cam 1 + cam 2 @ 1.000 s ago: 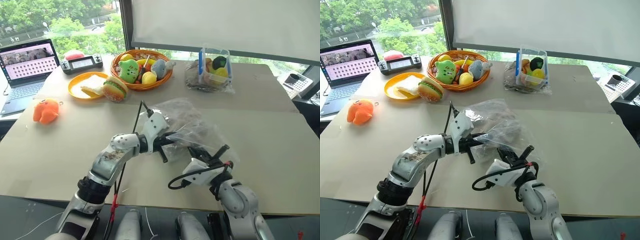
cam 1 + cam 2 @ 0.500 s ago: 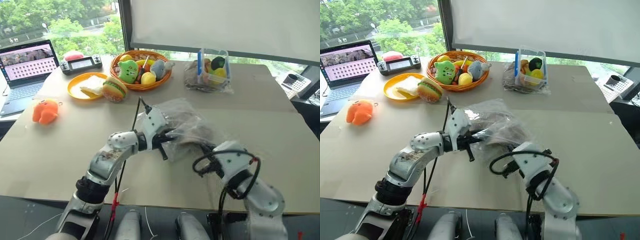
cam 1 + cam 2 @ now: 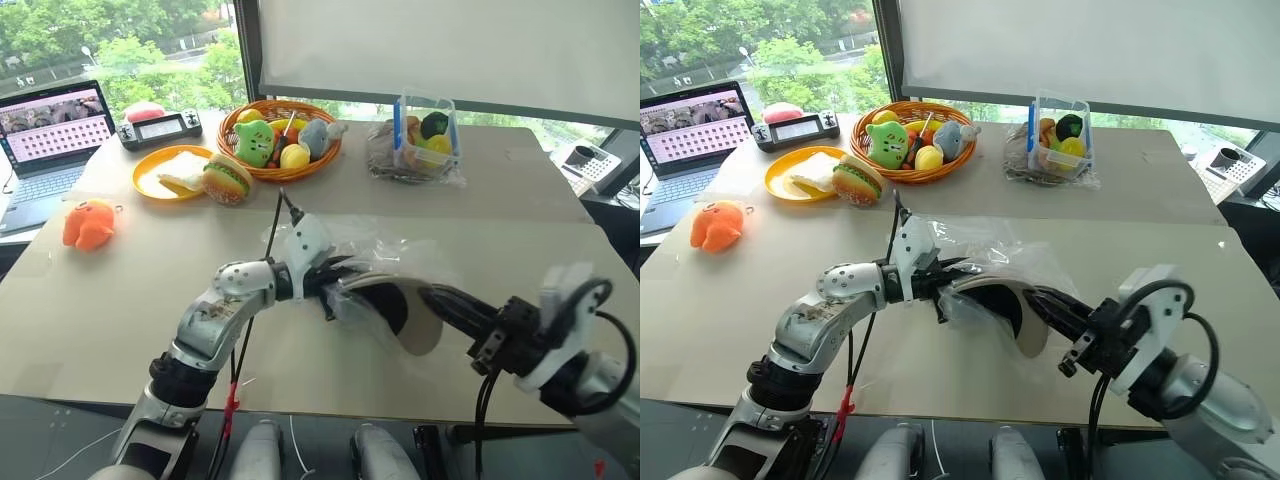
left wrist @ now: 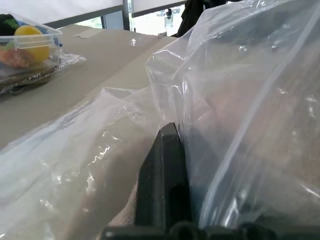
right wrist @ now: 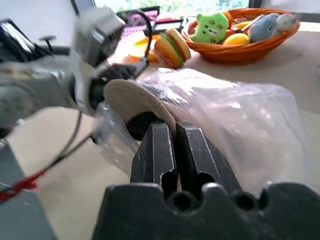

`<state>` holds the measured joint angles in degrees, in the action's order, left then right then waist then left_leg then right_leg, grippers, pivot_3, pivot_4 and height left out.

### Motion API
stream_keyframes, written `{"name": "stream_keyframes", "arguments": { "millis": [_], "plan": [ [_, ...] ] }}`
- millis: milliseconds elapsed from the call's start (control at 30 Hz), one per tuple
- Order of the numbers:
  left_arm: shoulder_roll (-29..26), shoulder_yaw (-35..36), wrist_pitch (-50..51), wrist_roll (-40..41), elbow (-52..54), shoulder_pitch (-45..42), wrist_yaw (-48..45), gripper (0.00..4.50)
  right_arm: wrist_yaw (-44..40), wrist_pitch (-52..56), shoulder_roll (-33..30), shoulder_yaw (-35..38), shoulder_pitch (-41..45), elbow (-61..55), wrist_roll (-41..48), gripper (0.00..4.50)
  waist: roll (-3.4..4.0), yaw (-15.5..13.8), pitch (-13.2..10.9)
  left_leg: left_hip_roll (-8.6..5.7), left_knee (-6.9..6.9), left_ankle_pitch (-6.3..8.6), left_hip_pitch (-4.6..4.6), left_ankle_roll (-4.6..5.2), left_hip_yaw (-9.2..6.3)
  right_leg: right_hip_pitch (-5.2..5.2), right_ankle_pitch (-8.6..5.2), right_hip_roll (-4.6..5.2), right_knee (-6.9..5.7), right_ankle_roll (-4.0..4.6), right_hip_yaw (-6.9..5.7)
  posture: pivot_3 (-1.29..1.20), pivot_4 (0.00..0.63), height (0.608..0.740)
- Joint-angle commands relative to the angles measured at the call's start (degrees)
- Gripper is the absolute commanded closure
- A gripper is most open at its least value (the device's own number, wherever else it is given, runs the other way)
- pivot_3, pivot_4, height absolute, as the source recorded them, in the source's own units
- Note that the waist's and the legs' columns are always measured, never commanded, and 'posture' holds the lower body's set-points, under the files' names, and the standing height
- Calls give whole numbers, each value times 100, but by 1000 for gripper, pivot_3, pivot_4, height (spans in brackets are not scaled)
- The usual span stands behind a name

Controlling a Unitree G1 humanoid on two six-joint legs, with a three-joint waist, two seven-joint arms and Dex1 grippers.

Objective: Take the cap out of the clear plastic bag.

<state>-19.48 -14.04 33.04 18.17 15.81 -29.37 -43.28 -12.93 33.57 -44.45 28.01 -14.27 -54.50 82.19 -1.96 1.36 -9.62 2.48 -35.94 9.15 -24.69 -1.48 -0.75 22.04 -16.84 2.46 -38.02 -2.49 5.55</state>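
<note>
Pinching the cap [image 5: 137, 100] brim, right gripper [image 5: 175, 131]; left gripper [image 4: 167, 145] clamped on clear plastic bag [image 4: 240, 100].

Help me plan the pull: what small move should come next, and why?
Probably draw the right gripper further back. It is shut on the cap, which is half out of the clear plastic bag that the left gripper pinches.
</note>
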Motion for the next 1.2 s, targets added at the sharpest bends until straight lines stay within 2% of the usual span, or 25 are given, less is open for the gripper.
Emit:
{"name": "stream_keyframes", "arguments": {
  "millis": [33, 100, 233, 367, 467, 533, 600, 667, 700, 767, 900, 1033, 1100, 1200],
  "plan": [
    [-13, -176, 103, -99, -145, 100, 43, 4500, 181, -1231, 491, 391, 349, -550, 1611, 4470, 0, -9, 0, 0, 0, 0, -1, 0, -1, 0, -3, 0, 2, -5, 0, 0, 150, 740],
    [-16, -174, 99, -102, -142, 107, 42, 4500, 522, -1524, 770, 384, 521, -550, 1817, 4470, 1, -1, 0, 0, -1, 0, -3, 0, -1, 1, -19, 0, 3, -33, 0, 0, 150, 740],
    [-21, -171, 104, -104, -130, 118, 43, 4500, 947, -1932, 1236, 220, 841, -550, 2021, 4470, 1, -1, 0, 1, -1, 0, -2, 0, -3, 2, -21, -1, 0, -37, -2, 0, 150, 740],
    [-30, -174, 102, -103, -125, 121, 49, 4500, 1796, -2571, 1985, -148, 1117, -550, 1546, 4470, 3, -17, 1, 2, -1, 0, -3, 0, -2, 3, -19, 0, 1, -34, -1, 0, 150, 740],
    [-76, -207, -81, -175, -126, 132, -2, 4500, 2774, -2593, 2250, -408, 1669, -183, -119, 4470, 6, 3, 3, 1, -1, 0, -2, 0, 1, 8, -14, 1, -1, -25, 3, 0, 150, 740],
    [-119, -233, -382, -271, -143, 160, -63, 4500, 3026, -2425, 2162, -554, 1931, -6, -1292, 4470, 7, 17, 3, 2, 0, 0, -2, 0, 4, 12, -10, 0, -2, -18, 7, 0, 150, 740],
    [-129, -239, -515, -310, -164, 174, -89, 4500, 3101, -2389, 2163, -686, 2043, 42, -1825, 4470, 10, 3, 5, 1, 4, 0, -1, 0, 5, 16, -4, 0, -2, -5, 6, 0, 150, 740],
    [-319, -263, -1637, -626, -438, 182, -364, 4500, 2738, -1740, 1076, -1541, 2193, 126, -3748, 4470, 24, 3, 5, 1, 11, 0, -3, 0, 5, 19, -3, 0, -1, 7, 5, 0, 150, 740],
    [-452, -291, -2379, -879, -759, 154, -481, 4500, 2401, -1651, 381, -2151, 2222, 254, -5005, 4470, 39, 22, 7, -1, 10, 0, -5, 0, 15, 26, -3, 2, -2, 7, 14, 0, 150, 740],
    [-580, -325, -3320, -1185, -1255, 98, -603, 4500, 2098, -1750, -286, -2827, 2238, 451, -6410, 4470, 44, 34, 13, -1, 13, 0, 1, 0, 34, 29, -2, 6, 2, 8, 24, 0, 150, 740],
    [-807, -426, -5507, -1914, -2506, -170, -646, 4500, 1975, -2326, -486, -3157, 2063, 1026, -8176, 4470, 40, -74, 13, 5, 12, -1, -1, 0, 20, 24, -8, -3, 2, 17, 8, 0, 150, 740],
    [-965, -577, -7152, -2530, -3613, -408, -478, 4500, 1973, -2610, -338, -2884, 2049, 1380, -9216, 4470, 39, -84, 13, -2, 4, 0, -17, 0, 26, 26, 0, 8, 18, 2, 12, 0, 150, 740],
    [-937, -609, -7517, -2675, -4035, -446, -390, 4500, 1806, -2705, -420, -2817, 2143, 1491, -9659, 4470, 39, -79, 13, -2, 3, 0, -24, 0, 26, 28, 2, 8, 23, -1, 12, 0, 150, 740],
    [-843, -563, -7655, -2653, -4292, -429, -317, 4500, 1352, -3156, -605, -3251, 1880, 1659, -10416, 4470, 39, -65, 13, -1, 4, 0, -24, 0, 26, 30, 3, 7, 19, -2, 10, 0, 150, 740]
  ]
}}
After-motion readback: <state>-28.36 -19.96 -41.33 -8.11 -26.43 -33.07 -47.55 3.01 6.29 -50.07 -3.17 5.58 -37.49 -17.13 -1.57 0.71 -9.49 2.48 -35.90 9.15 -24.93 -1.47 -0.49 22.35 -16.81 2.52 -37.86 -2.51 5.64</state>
